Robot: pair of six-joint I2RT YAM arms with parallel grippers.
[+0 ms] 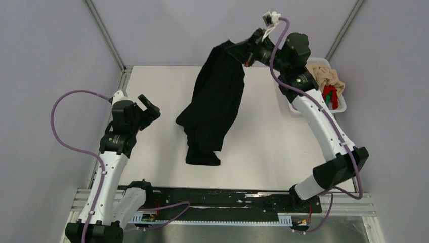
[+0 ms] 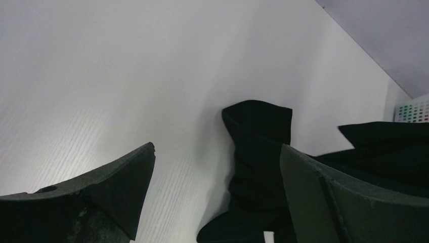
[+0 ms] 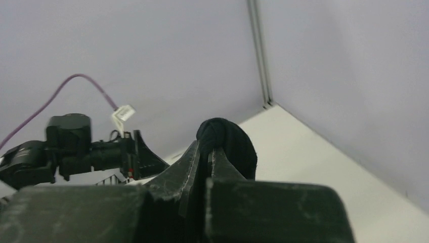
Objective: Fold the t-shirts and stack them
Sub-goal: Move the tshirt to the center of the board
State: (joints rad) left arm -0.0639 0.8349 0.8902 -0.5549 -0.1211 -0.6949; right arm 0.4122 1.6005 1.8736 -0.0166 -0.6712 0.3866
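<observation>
The right hand (image 1: 228,48) is raised to the left of the basket (image 1: 340,110), its two fingers (image 3: 188,161) pressed together on a bunched fold of the black shirt (image 1: 215,101). In the right wrist view the fold shows as a rounded black lump (image 3: 230,139) poking out above the closed fingertips, with the hand (image 3: 205,148) clamped tight around it.

From that grip the black shirt hangs down left of the basket and well apart from it. Its upper part is off the surface (image 1: 152,152), and its lower end lies crumpled on the surface, nearer the arm bases than the basket is. One sleeve or flap juts out on the side away from the basket.

The left hand (image 1: 150,107) is farther from the basket than the black shirt, on that shirt's far side, and touches no cloth. Its fingers stand wide apart with nothing between them. In the left wrist view the hand (image 2: 217,148) faces the basket (image 2: 412,111), with the black shirt (image 2: 258,152) between the two and white surface (image 2: 101,76) below.

Inside the basket lie the other shirts, heaped together: beige (image 1: 326,76) at the far end on top, with red (image 1: 328,94) and green (image 1: 332,102) just beside it toward the near end. How they are folded cannot be told.
</observation>
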